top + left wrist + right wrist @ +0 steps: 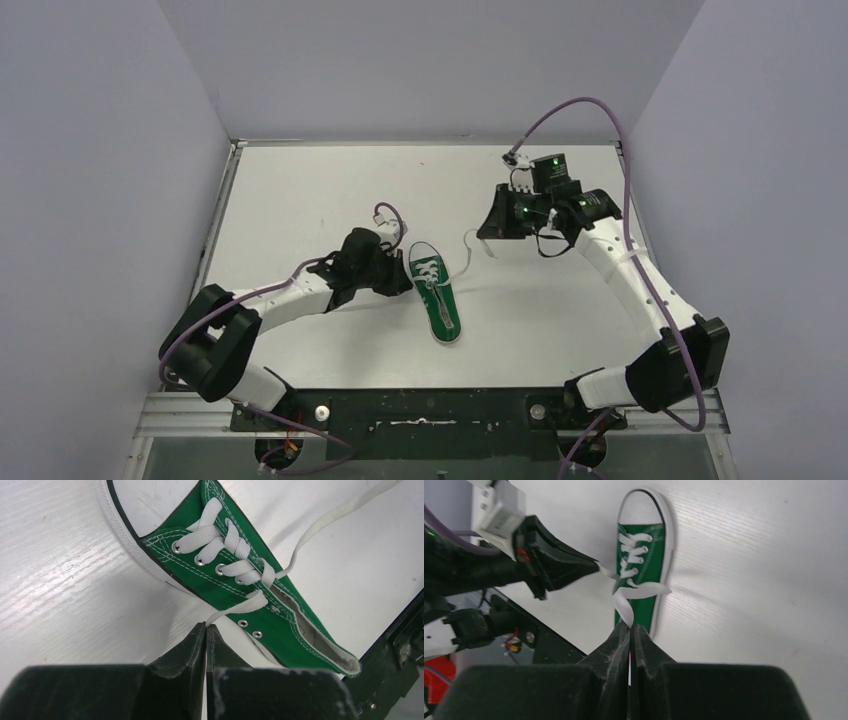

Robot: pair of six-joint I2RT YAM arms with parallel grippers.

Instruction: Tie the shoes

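Jaws L+R clamped on laces (623, 607), green sneaker (438, 300) btwn

Your setup reads as a robotics lab cell, not anybody's home or shop. You've got a left arm (275, 298) and a right arm (640, 280), white and black, bolted to a dark metal rail (430, 410) at the near edge of a plain white table (300, 190). Pale flat walls (100, 200) box it in on three sides. Purple cables (590, 103) loop off the wrists, green status lights (553, 160) glow on the right one, and a green sneaker (436, 295) lies between them like a test prop.
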